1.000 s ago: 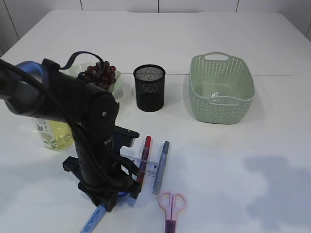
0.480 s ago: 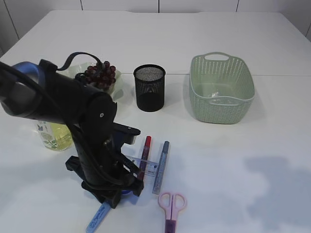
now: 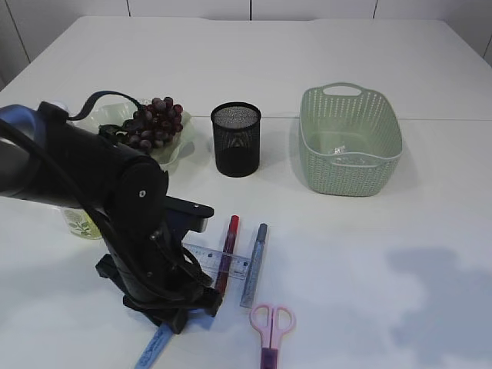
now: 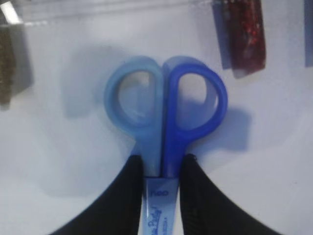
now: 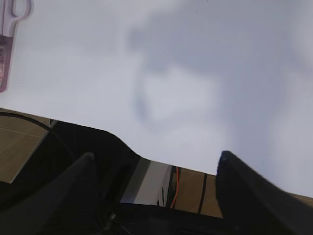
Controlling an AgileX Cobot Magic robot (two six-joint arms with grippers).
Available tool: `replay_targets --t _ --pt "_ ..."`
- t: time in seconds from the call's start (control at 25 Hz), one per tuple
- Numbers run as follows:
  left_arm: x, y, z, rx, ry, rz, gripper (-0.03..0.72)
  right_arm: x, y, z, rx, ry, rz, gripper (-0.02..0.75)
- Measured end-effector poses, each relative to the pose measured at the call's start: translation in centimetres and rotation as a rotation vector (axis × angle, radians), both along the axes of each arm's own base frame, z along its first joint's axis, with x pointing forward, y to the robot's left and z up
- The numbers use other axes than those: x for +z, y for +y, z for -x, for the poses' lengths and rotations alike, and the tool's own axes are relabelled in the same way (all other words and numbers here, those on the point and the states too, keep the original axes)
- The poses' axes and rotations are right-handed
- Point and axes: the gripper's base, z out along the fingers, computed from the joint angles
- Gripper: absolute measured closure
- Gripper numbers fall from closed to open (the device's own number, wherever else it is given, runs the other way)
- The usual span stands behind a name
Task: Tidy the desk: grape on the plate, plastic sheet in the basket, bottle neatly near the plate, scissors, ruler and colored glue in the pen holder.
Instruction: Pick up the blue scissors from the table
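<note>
Right now the blue scissors point(image 4: 164, 115) lie at the lower left of the exterior view, mostly hidden under the left gripper point(image 4: 161, 169). In the left wrist view the jaws are clamped on the neck just below the two handle loops. Whether the scissors have left the table point(image 3: 384, 46) I cannot tell.

Done so far, by my reading: the grapes point(image 3: 154, 121) sit on the plate point(image 3: 175, 146) at upper left, and the bottle point(image 3: 79, 221) stands near it, half hidden by the arm. The basket point(image 3: 351, 141) at upper right holds the clear plastic sheet. Nothing shows above the rim of the pen holder point(image 3: 237, 139) at top centre, so the scissors, the ruler and the glue are left.

Counted: two scissors, the blue pair and the pink pair point(image 3: 271, 330) at the bottom edge; one clear ruler point(image 3: 240, 266); three glue sticks, red point(image 3: 227, 246), silver and gold point(image 3: 255, 261), lying side by side across it.

The right gripper point(image 5: 154, 164) hangs spread wide over bare table, grasping nothing.
</note>
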Motion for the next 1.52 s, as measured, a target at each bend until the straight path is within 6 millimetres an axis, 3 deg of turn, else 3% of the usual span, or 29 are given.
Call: replay_targets --t 0.76,1.36,1.52 --pt "1.0 1.3 1.8 0.002 0.112 -0.067 0.526 0.1 0.1 0.1 -0.001 -0.002 -0.008 0.155" --pt "2.0 1.1 1.9 0.001 0.087 -0.043 0.528 0.1 0.1 0.1 0.003 -0.003 -0.008 0.155" --pt "3.2 0.5 2.4 -0.022 0.058 -0.018 0.528 0.1 0.1 0.1 0.003 -0.003 -0.008 0.155"
